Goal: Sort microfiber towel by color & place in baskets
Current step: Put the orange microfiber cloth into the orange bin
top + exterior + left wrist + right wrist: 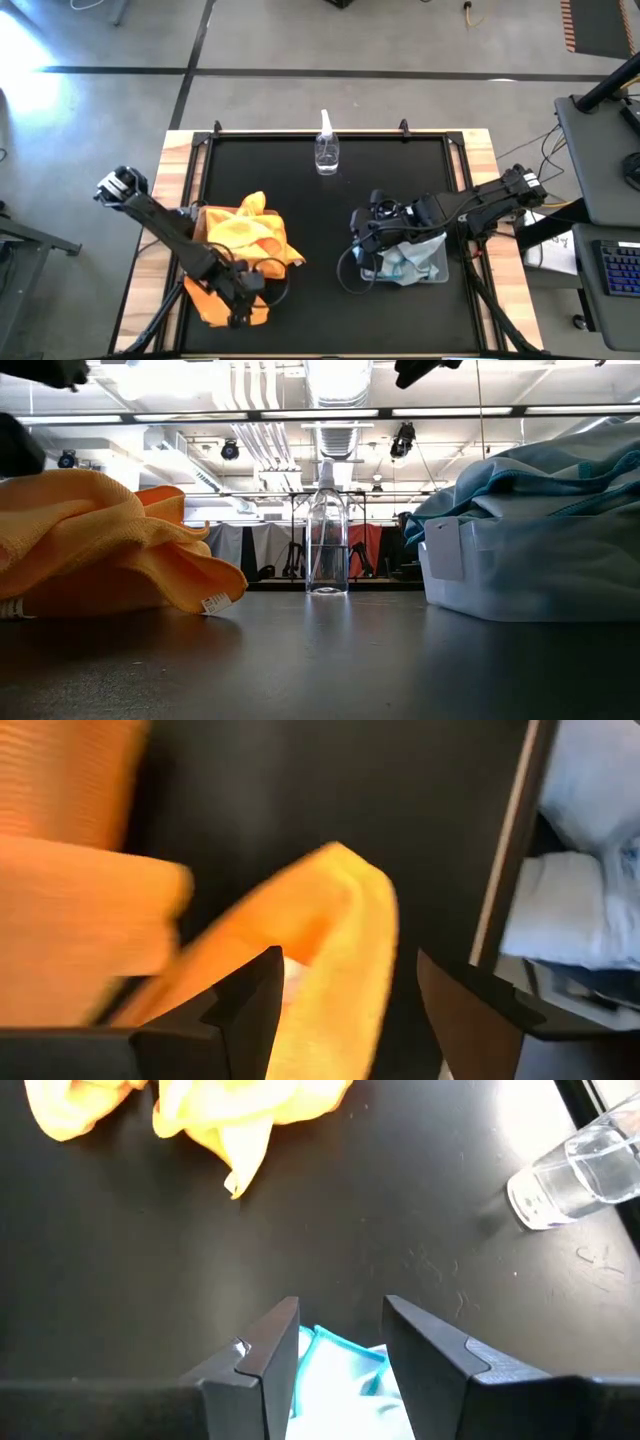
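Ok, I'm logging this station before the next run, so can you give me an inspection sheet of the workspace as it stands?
Surface: black mat on a wood-edged table, bare in the middle.
Job's things: orange towels heaped over the tan basket; blue-grey towels piled in the clear basket.
Clutter: clear spray bottle upright at the far edge.
End effectors: left end effector open around an orange towel fold; right end effector open above a blue-grey towel.
Cables: dark loops by the right end effector.
Surroundings: concrete floor, desk with keyboard to the right.
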You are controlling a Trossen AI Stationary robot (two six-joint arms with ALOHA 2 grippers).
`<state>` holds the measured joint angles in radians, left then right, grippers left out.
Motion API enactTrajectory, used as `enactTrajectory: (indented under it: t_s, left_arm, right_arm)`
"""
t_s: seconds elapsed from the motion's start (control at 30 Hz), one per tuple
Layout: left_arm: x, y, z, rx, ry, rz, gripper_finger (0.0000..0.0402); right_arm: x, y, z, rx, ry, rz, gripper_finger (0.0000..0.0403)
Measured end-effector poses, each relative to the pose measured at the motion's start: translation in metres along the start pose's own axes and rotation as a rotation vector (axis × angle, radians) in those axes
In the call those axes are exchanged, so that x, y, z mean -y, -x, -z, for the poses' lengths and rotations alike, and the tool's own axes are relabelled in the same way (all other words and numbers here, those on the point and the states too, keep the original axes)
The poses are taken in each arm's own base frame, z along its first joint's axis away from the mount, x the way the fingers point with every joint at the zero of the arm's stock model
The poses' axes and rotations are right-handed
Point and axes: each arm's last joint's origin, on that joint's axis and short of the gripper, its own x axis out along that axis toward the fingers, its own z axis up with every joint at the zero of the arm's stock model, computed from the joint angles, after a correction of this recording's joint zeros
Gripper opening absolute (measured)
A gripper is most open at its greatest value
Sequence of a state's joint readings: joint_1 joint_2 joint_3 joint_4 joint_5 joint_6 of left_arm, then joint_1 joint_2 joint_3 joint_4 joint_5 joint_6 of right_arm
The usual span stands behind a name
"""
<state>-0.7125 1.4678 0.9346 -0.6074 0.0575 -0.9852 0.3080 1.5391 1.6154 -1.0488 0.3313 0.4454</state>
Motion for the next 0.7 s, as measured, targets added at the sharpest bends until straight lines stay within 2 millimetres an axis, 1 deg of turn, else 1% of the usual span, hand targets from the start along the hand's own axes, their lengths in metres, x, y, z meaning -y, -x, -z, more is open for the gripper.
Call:
enactTrajectory:
  t_s: [0.1,0.27,0.4,0.7]
  left_arm:
    - [0.009,-0.009,0.004,-0.035,0.002,0.026,0.0214]
    - [0.019,-0.017,0.009,-0.059,-0.01,0.029,0.0214]
    - [0.02,-0.025,0.013,-0.049,-0.033,-0.014,0.0214]
    - [0.015,-0.047,0.014,-0.065,-0.1,-0.101,0.0214]
  right_arm:
    - [0.0,0.0,0.0,0.0,0.0,0.0,0.0141]
    - [0.0,0.0,0.001,-0.007,-0.001,0.003,0.0141]
    - [-0.001,0.001,0.002,-0.011,-0.006,0.002,0.0141]
    - [-0.01,0.004,0.007,-0.011,0.002,-0.016,0.0141]
